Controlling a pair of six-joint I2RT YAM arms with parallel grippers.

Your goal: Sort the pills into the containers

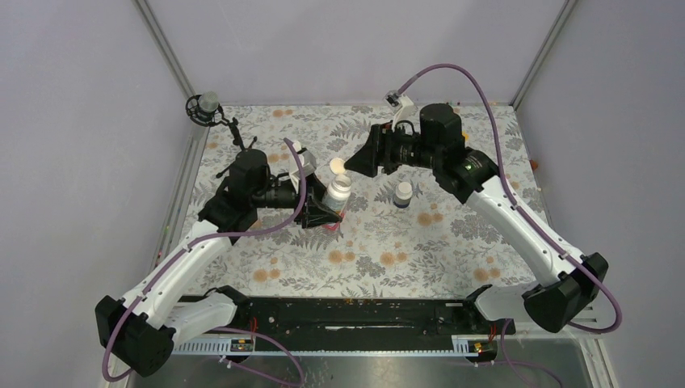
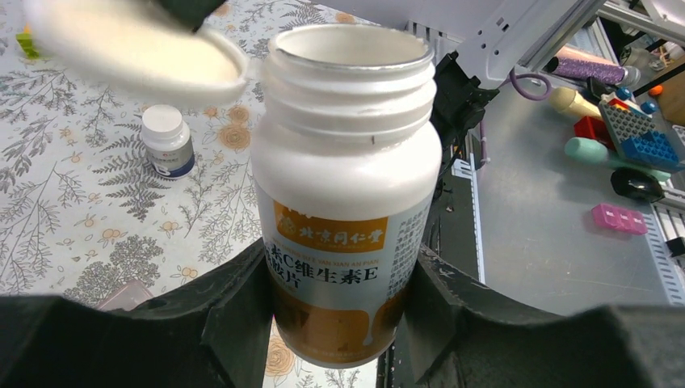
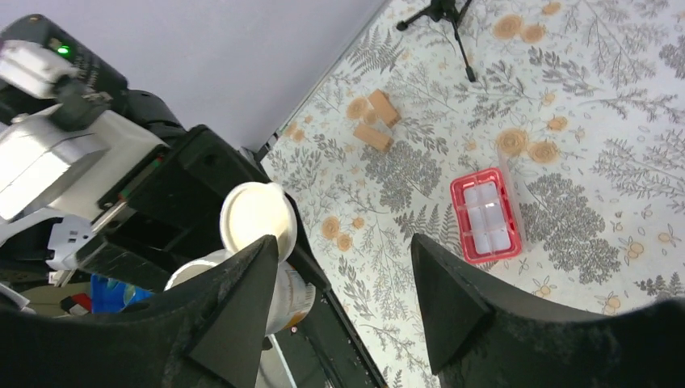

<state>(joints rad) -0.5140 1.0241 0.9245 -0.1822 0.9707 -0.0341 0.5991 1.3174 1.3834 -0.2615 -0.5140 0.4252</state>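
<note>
**Now: uncapped bottle (image 2: 347, 162) high above tray (image 3: 487, 217)**

The left gripper (image 2: 339, 299) clamps the bottle low on its body. The right gripper (image 3: 343, 242) stands wide, the cap (image 3: 258, 217) beside one fingertip. The tray lies on the cloth (image 3: 614, 105) well below the left gripper, long axis running away from the right fingers. No pills show. The left arm is nearer.

Two white round plastic bottles are in view: one large open bottle with an orange label (image 2: 347, 186) and one small capped bottle (image 2: 167, 141). There is one loose round white lid (image 3: 257, 218) and one red-pink rectangular plastic pill tray (image 3: 487, 215). Two tan wooden blocks show, an upper block (image 3: 384, 107) and a lower block (image 3: 373, 137). One black tripod stand (image 3: 444, 12) and two white-and-black robot arms, left arm (image 1: 182, 263) and right arm (image 1: 521, 226), complete the count.
</note>
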